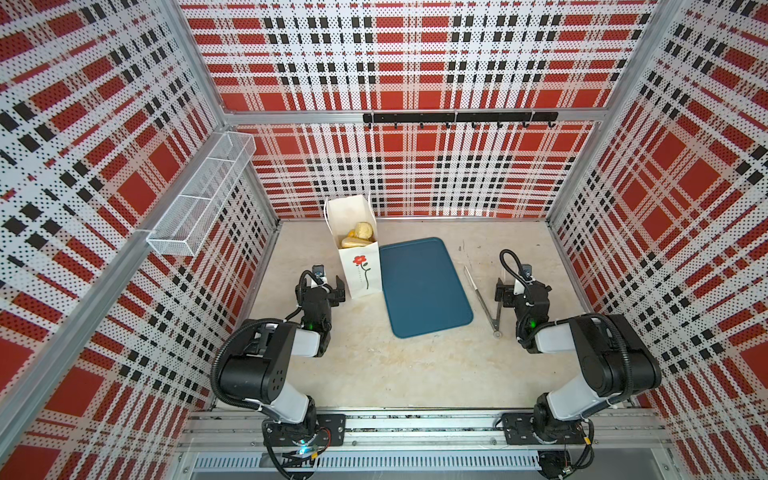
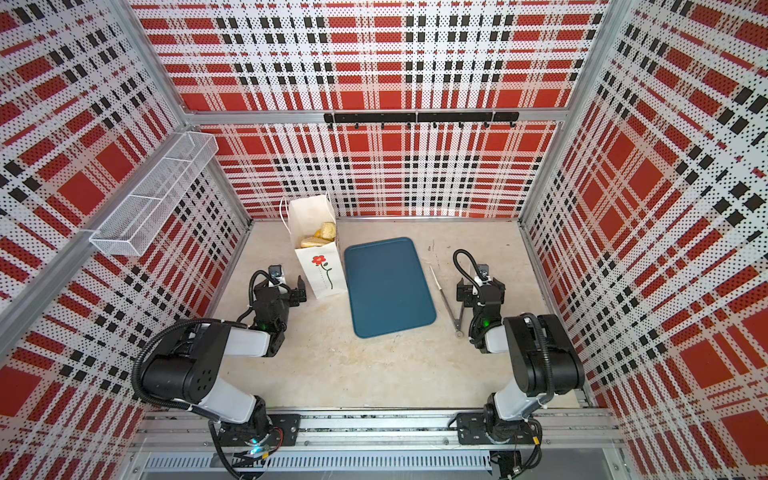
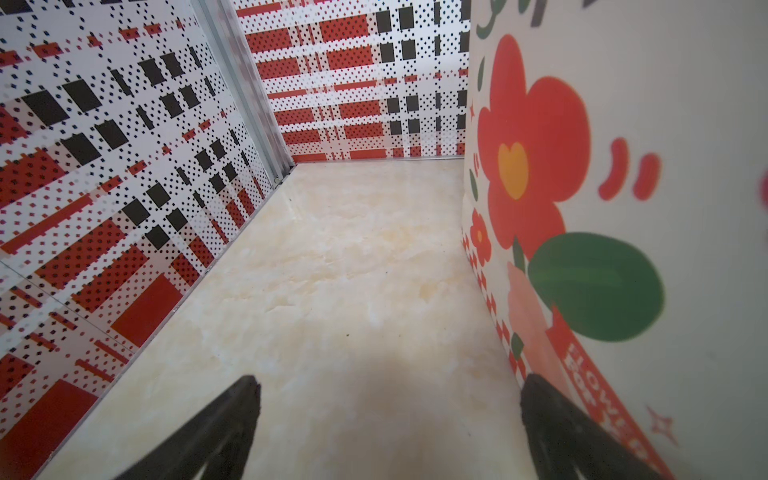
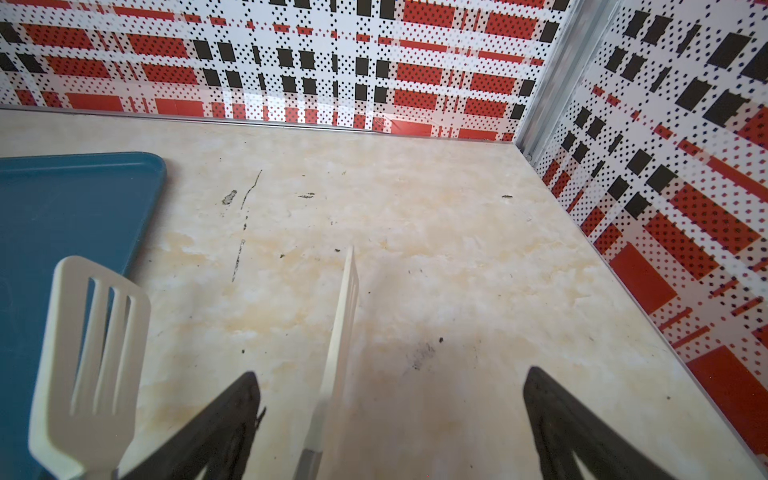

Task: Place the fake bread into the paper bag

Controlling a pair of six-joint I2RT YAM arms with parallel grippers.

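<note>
Golden bread [image 1: 360, 232] lies in the bag [image 1: 365, 286]; tray [image 1: 424, 291] beside it bare. Left gripper [image 3: 388, 384] and right gripper [image 4: 390, 378] gape empty; probably only withdrawal remains.

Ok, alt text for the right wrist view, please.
The right gripper stands open above a beige marbled table, gripping nothing. White slotted tongs lie just ahead of it, beside a blue tray. Red, black and white plaid walls close off the scene.

Bread [image 1: 362, 231] inside the bag [image 1: 354, 286] shows only its top pieces; the bag's walls hide anything deeper, so the count is unclear.
</note>
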